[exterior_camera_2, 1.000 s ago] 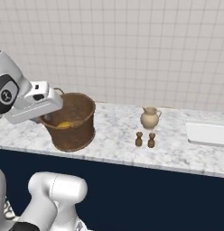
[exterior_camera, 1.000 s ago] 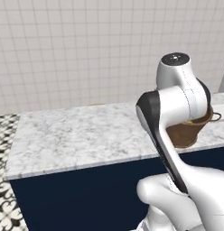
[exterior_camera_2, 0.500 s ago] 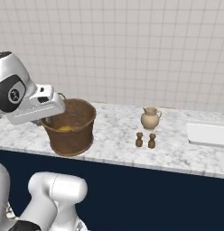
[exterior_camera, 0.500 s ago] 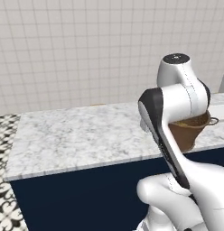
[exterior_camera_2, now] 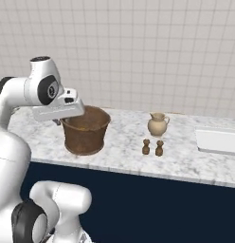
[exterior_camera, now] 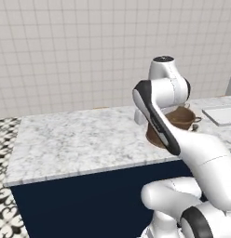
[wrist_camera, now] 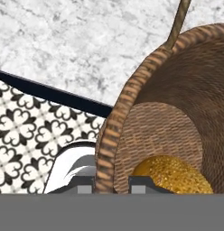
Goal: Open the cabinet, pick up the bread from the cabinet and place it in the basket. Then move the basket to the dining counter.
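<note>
The bread (wrist_camera: 175, 173) sits down in the bottom of the basket (exterior_camera_2: 85, 130), so that part looks done. The gripper (wrist_camera: 113, 187) is pinching the basket's rim, one fingertip inside the wall and one outside. The basket hangs tilted above the marble counter (exterior_camera_2: 124, 152) over a plain navy front, near a jug (exterior_camera_2: 157, 124) and two small shakers (exterior_camera_2: 152, 147). By my reading, the basket has still to be set down upright before letting go, if this is the dining counter.
</note>
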